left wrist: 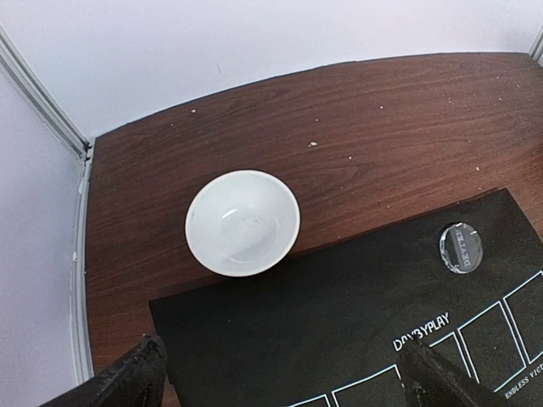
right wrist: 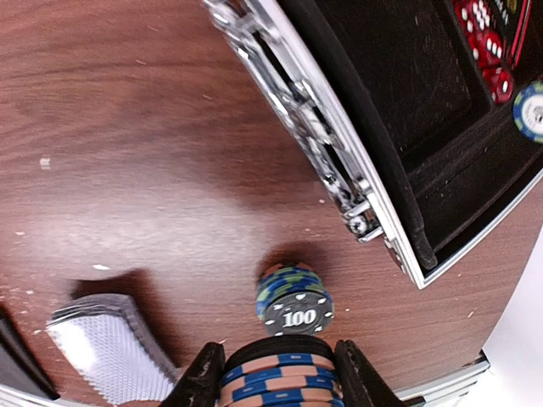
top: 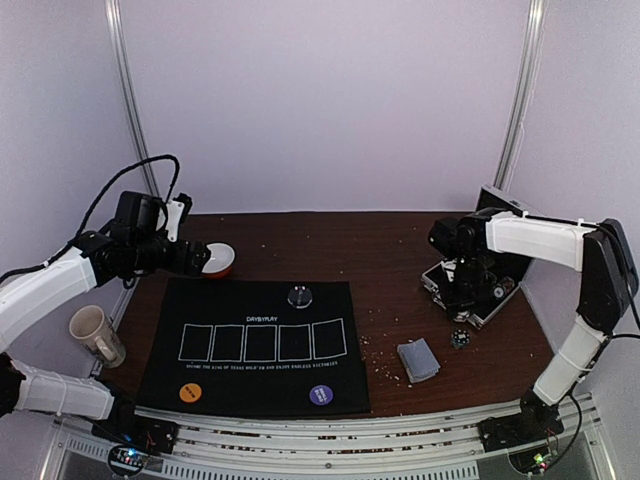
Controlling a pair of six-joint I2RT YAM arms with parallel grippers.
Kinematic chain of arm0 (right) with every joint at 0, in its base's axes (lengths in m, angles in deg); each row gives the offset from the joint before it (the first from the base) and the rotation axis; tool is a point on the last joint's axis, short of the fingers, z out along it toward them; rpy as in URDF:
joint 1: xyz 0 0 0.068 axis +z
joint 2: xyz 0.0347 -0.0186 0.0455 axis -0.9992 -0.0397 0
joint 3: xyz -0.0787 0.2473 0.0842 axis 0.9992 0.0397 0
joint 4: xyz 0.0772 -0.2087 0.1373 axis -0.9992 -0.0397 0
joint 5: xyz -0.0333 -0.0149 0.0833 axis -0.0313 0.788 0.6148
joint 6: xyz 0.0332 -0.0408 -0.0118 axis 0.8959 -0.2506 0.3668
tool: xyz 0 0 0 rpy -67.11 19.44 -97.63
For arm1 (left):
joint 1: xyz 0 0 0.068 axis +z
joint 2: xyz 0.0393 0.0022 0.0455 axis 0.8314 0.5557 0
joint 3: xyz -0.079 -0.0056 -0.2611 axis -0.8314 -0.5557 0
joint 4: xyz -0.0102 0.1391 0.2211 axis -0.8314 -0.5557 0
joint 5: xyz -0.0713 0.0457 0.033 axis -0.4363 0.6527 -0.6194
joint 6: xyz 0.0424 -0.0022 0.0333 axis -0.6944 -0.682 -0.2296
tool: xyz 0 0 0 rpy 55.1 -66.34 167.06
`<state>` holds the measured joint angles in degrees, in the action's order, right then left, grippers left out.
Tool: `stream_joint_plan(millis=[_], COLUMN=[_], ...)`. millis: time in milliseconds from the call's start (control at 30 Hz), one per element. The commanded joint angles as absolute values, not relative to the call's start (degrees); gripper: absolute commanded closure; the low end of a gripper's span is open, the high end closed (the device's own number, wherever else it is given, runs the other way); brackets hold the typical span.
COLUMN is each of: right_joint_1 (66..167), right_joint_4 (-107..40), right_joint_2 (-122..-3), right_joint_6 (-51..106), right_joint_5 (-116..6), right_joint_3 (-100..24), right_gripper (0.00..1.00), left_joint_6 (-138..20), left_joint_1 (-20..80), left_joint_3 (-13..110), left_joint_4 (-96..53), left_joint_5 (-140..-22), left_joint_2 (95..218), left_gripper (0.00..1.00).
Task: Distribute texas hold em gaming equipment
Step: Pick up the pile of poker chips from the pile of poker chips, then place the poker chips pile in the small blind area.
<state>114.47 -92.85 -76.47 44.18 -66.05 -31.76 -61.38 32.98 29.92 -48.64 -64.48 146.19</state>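
At the bottom edge of its wrist view, the right hand point(right wrist: 278, 371) is clenched across the rims of a stack of orange-and-blue striped poker chips point(right wrist: 273, 388), perhaps four deep. These stiff, slick discs would likely shear apart, so they are best squeezed edge-on. Just beyond, a black-topped "100" chip stack point(right wrist: 294, 305) sits on the brown wooden surface point(right wrist: 153, 153). The left hand point(left wrist: 284, 373) hangs released.
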Motion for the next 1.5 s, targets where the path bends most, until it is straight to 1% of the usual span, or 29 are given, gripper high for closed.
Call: stream_joint_plan(millis=[0, 233, 400, 633, 800, 1000, 1267, 1467], right_joint_1=[118.8, 134.2, 144.5, 154.7, 158.5, 160.4, 160.3, 160.3], right_joint_4=[-97.2, -97.4, -93.4, -93.0, -91.2, -90.2, -91.9, -91.1], right_joint_2=[-75.4, -79.7, -84.4, -93.6, -97.7, -102.1, -102.8, -103.5], right_joint_6=[45.4, 50.1, 53.9, 52.8, 51.3, 48.2, 45.4, 43.8], right_joint_5=[-65.8, -63.1, -61.0, -59.6, -58.7, -60.4, -64.4, -64.7], right_joint_3=[-38.0, -44.8, -47.2, -53.3, -54.3, -56.3, -54.8, -53.9], right_gripper=[1.0, 1.0, 1.0, 1.0, 1.0, 1.0, 1.0, 1.0], left_joint_6=[-61.4, -61.1, -61.0, -61.0, -61.0, -61.1, -61.2, -61.3], left_joint_1=[32.8, 32.8, 32.8, 32.9, 32.8, 32.8, 32.8, 32.8], left_joint_3=[30.5, 30.6, 30.8, 30.9, 30.6, 30.6, 30.4, 30.6], left_joint_4=[-46.3, -46.4, -46.2, -46.3, -46.2, -46.3, -46.3, -46.4], left_joint_5=[-66.1, -66.2, -66.5, -67.0, -66.9, -66.9, -66.6, -66.7], left_joint_2=[146.6, 146.5, 146.5, 146.6, 146.3, 146.3, 146.1, 146.3], left_gripper=[0.02, 0.02, 0.02, 0.02, 0.02, 0.02, 0.02, 0.02])
